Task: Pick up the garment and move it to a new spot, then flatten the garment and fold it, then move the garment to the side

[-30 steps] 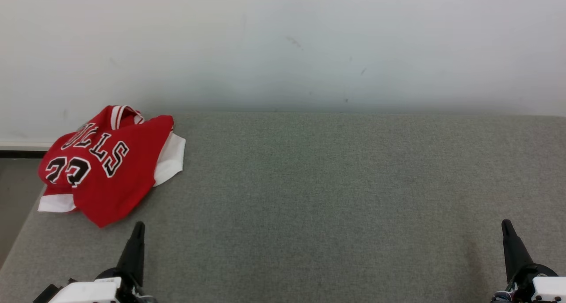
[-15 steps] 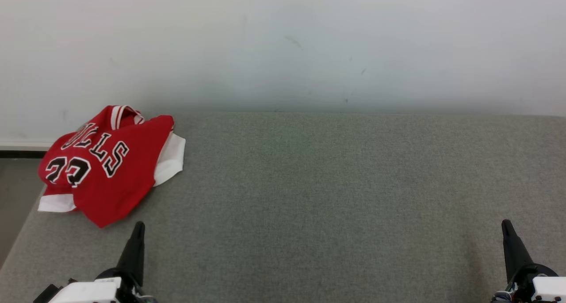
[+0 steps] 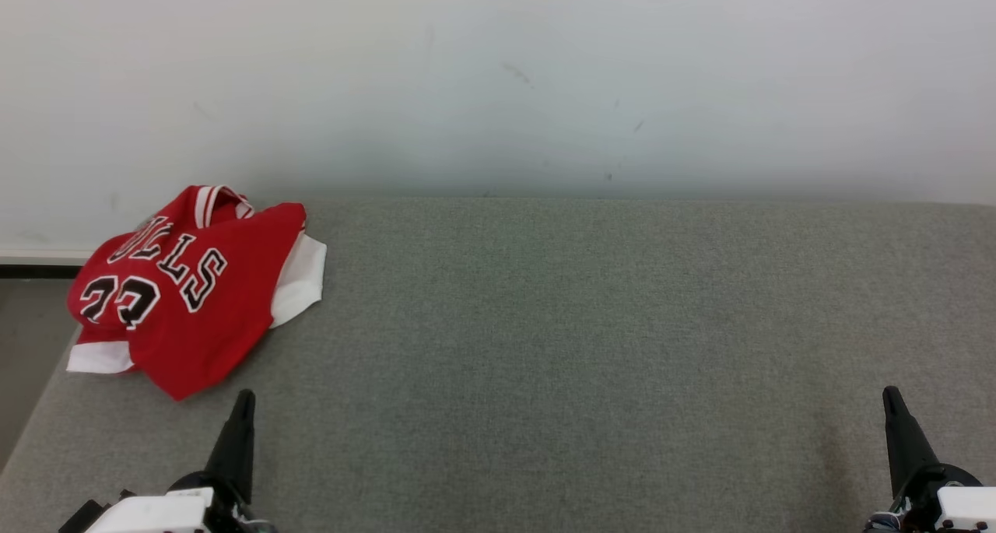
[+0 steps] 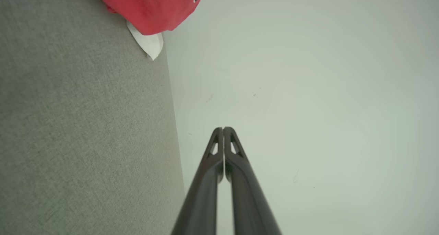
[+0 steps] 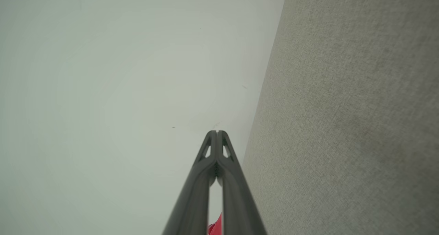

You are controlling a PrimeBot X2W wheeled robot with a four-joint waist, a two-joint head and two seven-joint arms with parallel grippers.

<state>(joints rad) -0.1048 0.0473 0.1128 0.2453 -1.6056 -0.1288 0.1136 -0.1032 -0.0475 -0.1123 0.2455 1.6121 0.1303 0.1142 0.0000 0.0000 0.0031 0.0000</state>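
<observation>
Garment: red jersey with white trim and black lettering, crumpled in a heap. You'll find it at the far-left corner of the table, close by the wall, with a white hem at the table's left edge.
Left gripper: low at your lower left, just on the near side of the garment's closest red tip and not touching it. Fingers are pressed together tip to tip, nothing between them.
Left wrist view: you see a red edge and a white corner of the garment at the top, well clear of the fingertips.
Table: grey fabric surface, running the full width in front of you.
Wall: pale, a few small dark marks, along the table's far edge.
Right gripper: low at your lower right, well apart from the garment. Fingers are closed tip to tip, holding nothing.
</observation>
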